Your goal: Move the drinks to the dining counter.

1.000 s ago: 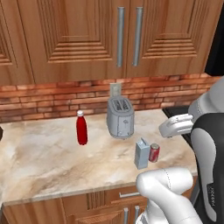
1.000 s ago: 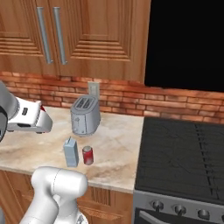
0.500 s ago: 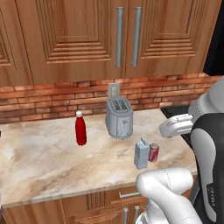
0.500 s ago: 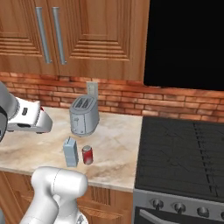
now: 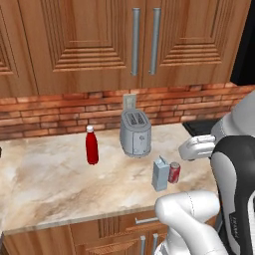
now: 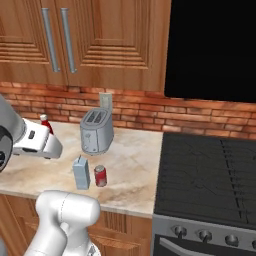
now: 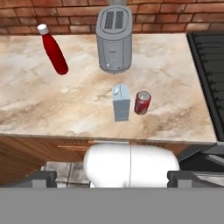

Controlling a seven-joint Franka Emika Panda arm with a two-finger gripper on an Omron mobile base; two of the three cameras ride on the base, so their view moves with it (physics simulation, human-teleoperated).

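Three drinks stand on the marbled worktop [image 5: 50,184]. The slim red bottle [image 5: 91,147] [image 7: 53,49] with a white cap is at the left; in the right base view the red bottle [image 6: 47,125] is partly hidden behind my arm. The pale grey bottle [image 5: 160,174] [image 6: 81,172] [image 7: 121,103] and the small red soda can [image 5: 174,173] [image 6: 100,176] [image 7: 142,103] stand side by side near the front edge. My gripper [image 7: 116,179] hangs high above and in front of them, open wide and holding nothing. The dining counter is out of view.
A silver toaster [image 5: 135,133] [image 6: 96,131] [image 7: 114,39] stands behind the drinks against the brick wall, under wooden cabinets. A black stove [image 6: 210,170] [image 7: 210,65] borders the worktop on the right. Bare stone lies left of the carton-shaped bottle.
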